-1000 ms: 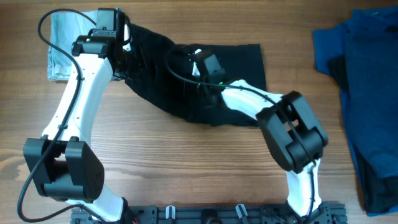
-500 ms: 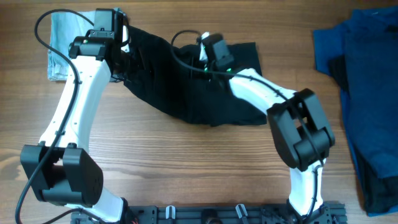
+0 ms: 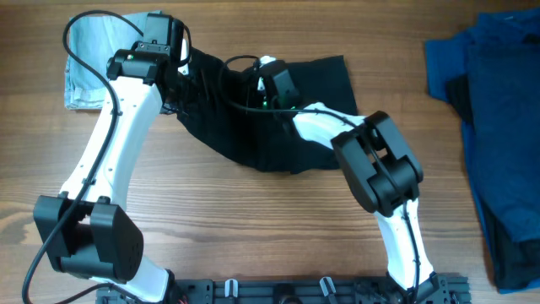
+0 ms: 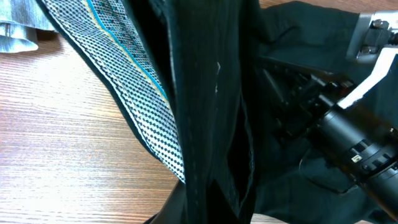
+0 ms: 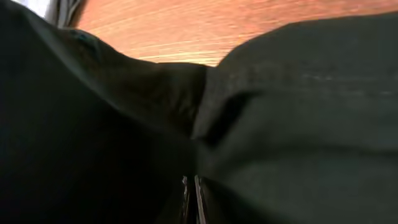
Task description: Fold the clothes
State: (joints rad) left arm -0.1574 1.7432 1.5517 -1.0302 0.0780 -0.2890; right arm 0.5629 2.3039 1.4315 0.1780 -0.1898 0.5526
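The black shorts (image 3: 312, 110) lie bunched at the table's back middle. My left gripper (image 3: 179, 74) is shut on their waistband end and holds it lifted. In the left wrist view the black cloth (image 4: 205, 93) hangs from my left gripper (image 4: 211, 214), with the grey dotted waistband lining (image 4: 124, 81) turned out. My right gripper (image 3: 260, 72) sits at the shorts' back edge, close to the left one. In the right wrist view its fingers (image 5: 193, 196) are pressed together with black fabric (image 5: 298, 112) between and all around them.
A pale-blue denim piece (image 3: 89, 59) lies at the back left, just behind my left arm. A heap of dark-blue and black cloth (image 3: 498, 127) covers the right edge. Bare wood lies in front of the shorts. The right arm (image 4: 348, 130) is close in the left wrist view.
My right gripper has moved a little toward the back of the shorts. My left gripper shifted slightly right, and the shorts bunched up more.
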